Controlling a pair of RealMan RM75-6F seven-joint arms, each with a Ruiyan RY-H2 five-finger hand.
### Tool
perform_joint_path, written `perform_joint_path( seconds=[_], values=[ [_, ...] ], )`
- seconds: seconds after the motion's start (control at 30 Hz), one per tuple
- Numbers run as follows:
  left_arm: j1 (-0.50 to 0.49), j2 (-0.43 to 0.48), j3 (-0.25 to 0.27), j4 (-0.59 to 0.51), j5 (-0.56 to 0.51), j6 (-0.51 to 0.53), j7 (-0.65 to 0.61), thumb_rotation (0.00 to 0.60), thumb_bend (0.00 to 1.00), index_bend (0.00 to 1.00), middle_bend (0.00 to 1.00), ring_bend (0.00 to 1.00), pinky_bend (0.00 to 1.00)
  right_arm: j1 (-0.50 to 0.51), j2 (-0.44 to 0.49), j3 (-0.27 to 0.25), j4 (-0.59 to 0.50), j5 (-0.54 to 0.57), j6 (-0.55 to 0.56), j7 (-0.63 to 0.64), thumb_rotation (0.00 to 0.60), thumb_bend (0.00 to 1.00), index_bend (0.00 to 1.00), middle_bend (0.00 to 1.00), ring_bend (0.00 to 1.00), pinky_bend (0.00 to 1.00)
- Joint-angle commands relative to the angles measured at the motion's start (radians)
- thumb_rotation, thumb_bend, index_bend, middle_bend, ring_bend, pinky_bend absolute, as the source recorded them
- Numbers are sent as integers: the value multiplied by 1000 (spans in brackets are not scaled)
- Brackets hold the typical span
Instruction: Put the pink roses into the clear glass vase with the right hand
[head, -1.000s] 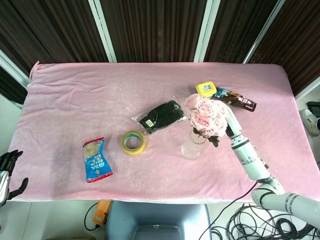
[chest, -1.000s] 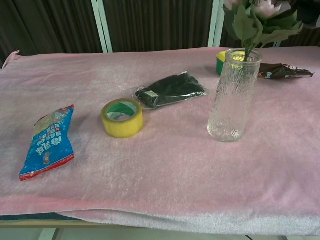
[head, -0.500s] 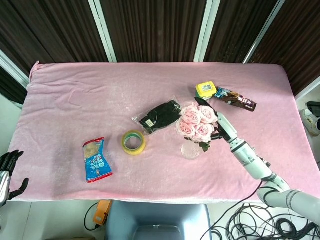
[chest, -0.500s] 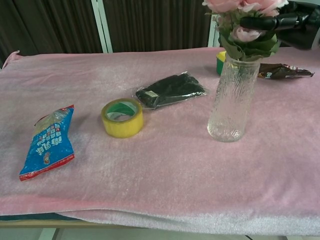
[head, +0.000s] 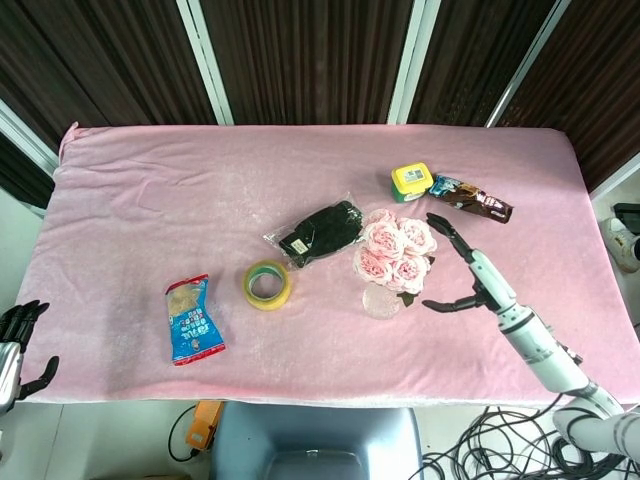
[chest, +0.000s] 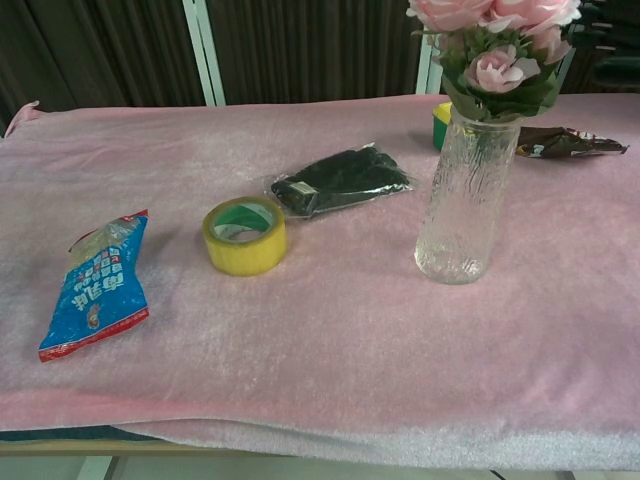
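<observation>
Both hands empty: right hand (head: 466, 272) fingers spread, just right of pink roses (head: 393, 251), apart from them. Roses stand upright in clear glass vase (chest: 467, 196). Left hand (head: 14, 340) loosely curled, off table's (head: 140, 190) left edge.

pink roses (chest: 492, 30), clear ribbed vase (chest: 466, 200), yellow tape roll (chest: 244, 236), pink tablecloth (chest: 330, 330)
</observation>
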Motion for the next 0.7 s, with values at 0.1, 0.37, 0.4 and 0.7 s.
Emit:
perform_joint_path(
  seconds=[0.1, 0.37, 0.4, 0.7],
  values=[
    [-4, -1, 2, 0, 3, -6, 3, 600, 365, 130, 85, 67, 260, -100, 25, -39, 15, 29, 67, -90, 600, 131, 0, 0, 0, 10],
    [-7, -11, 2, 5, 8, -5, 21, 600, 364, 130, 85, 67, 260, -268, 21, -64, -82, 166, 98, -610, 600, 130, 0, 0, 0, 12],
    [-8, -14, 1, 7, 7, -4, 24, 600, 364, 130, 85, 67, 260, -284, 14, -60, -90, 188, 104, -686, 600, 130, 0, 0, 0, 14],
    [-15, -27, -4, 10, -10, -13, 51, 600, 365, 131, 86, 68, 260, -360, -67, -2, -115, 291, 165, -1091, 600, 130, 0, 0, 0, 79]
  ],
)
